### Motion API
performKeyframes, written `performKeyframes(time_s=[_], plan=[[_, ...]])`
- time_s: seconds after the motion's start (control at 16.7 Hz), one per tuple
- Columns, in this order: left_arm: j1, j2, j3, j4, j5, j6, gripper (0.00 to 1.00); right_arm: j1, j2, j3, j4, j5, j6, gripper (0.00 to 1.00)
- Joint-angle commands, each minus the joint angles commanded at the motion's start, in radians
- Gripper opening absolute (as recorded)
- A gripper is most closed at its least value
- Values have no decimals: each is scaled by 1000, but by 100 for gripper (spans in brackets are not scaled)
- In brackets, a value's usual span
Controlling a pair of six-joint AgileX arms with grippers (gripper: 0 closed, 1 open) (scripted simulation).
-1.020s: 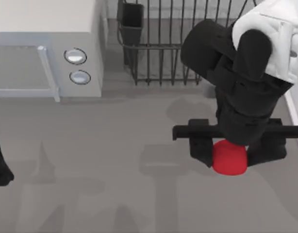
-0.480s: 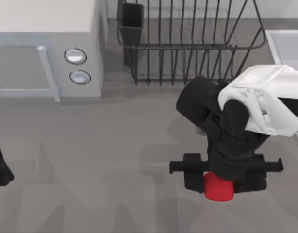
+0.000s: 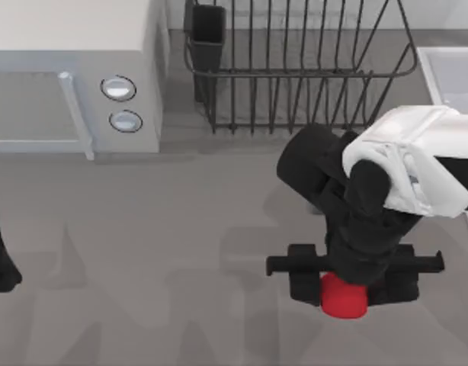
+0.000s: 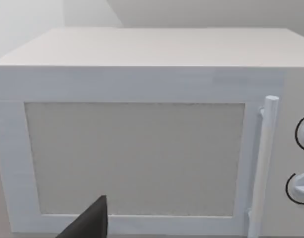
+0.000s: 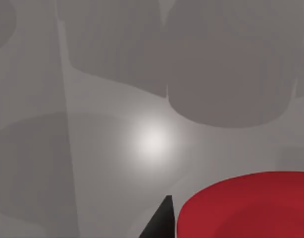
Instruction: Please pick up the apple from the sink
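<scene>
Top view: the right arm reaches in from the right edge, its white shell above a black wrist that angles down and toward the near side of the grey surface [image 3: 142,229]. The right claw [image 3: 342,288] points downward, its crossbar level from left to right, and its two black fingers sit against either side of the apple [image 3: 344,297], pinching it. The apple shows as a red rounded shape poking out from beneath the wrist, right of centre in the near half of the surface. The sink [image 3: 440,72], pale with a raised rim, lies at the far right edge, well apart from the apple and partly covered by the arm's white shell. The dark wire dish rack [image 3: 295,69] stands at the far middle, with a dark cup at its left corner. The white microwave [image 3: 74,76], with two round knobs on its front, occupies the far left. The left arm is parked at the left edge, a black part of it near the near-left corner; whether the left claw is spread or pressed together cannot be told. Left wrist view: the microwave front, with door panel, vertical handle and knob edges, faces the camera; a dark fingertip [image 4: 90,223] intrudes low. Right wrist view: the apple's red curve sits just beside a black fingertip [image 5: 162,223] over the shadowed grey surface.
</scene>
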Motion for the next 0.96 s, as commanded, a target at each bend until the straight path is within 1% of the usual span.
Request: performKeyframes(time_s=[0.6, 0.66, 0.96], plan=[[0, 0, 0, 0, 0, 0, 100, 0, 0, 0, 0, 0, 0, 98], [0, 0, 0, 0, 0, 0, 100, 0, 0, 0, 0, 0, 0, 100], [0, 0, 0, 0, 0, 0, 100, 0, 0, 0, 0, 0, 0, 100]])
